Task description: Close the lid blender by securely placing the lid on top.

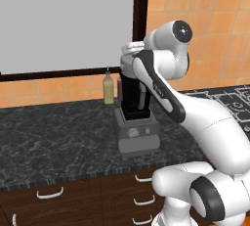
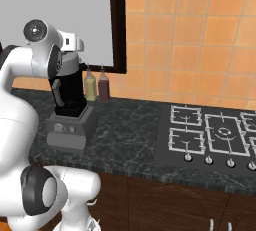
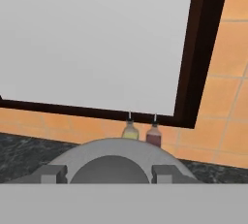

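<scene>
The gripper (image 3: 109, 172) sits at the top of the blender (image 1: 135, 117), and in the hand view its two grey fingertips (image 3: 52, 173) stand on either side of the lid (image 3: 116, 150), one at each edge of the round light-grey cap, with the jaws part-way apart and clasped across it. The lid lies flat between them, its broad face toward the camera on the hand, and its curved rim arcs up between the fingers. From the left base view the hand is largely hidden behind the robot's white forearm, just above the jar; whether the lid already touches the jar's rim cannot be told. The blender stands upright on the dark marble counter (image 1: 53, 137), its long axis vertical: a tall black jar on a boxy grey base with a round dial on the front. In the right base view the jar (image 2: 70, 92) rises straight from the base, with the wrist over its top. Just behind the blender, against the orange tiled wall, stand a yellow bottle (image 2: 90, 86) and a red bottle (image 2: 103, 86) side by side, both upright with thin nozzles. A gas hob (image 2: 210, 135) lies well apart along the counter, and a dark-framed window (image 3: 97, 39) fills the wall behind.
</scene>
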{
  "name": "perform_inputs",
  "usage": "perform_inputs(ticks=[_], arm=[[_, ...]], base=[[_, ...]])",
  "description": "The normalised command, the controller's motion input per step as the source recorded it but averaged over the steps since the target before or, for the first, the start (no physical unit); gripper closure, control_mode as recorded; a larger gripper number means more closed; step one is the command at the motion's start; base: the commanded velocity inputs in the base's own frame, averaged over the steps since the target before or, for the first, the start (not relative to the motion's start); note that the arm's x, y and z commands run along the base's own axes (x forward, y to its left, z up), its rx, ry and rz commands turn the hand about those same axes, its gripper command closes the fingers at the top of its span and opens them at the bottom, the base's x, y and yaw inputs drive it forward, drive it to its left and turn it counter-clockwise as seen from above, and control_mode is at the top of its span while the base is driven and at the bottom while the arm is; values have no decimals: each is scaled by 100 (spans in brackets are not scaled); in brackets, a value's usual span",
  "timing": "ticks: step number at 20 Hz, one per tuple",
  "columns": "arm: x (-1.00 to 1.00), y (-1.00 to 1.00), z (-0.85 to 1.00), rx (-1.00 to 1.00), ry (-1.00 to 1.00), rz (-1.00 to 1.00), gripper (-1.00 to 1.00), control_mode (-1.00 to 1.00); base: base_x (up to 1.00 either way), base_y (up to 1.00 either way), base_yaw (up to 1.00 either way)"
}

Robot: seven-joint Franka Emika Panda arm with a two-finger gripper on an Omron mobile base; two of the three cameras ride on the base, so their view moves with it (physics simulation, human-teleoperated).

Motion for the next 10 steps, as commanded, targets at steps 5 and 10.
perform_inputs(ticks=[5,10], arm=[[0,-3,0,0,2,0,100,-100],[8,-12,-18,0,0,0,100,-100]], base=[[0,0,0],[0,0,0]])
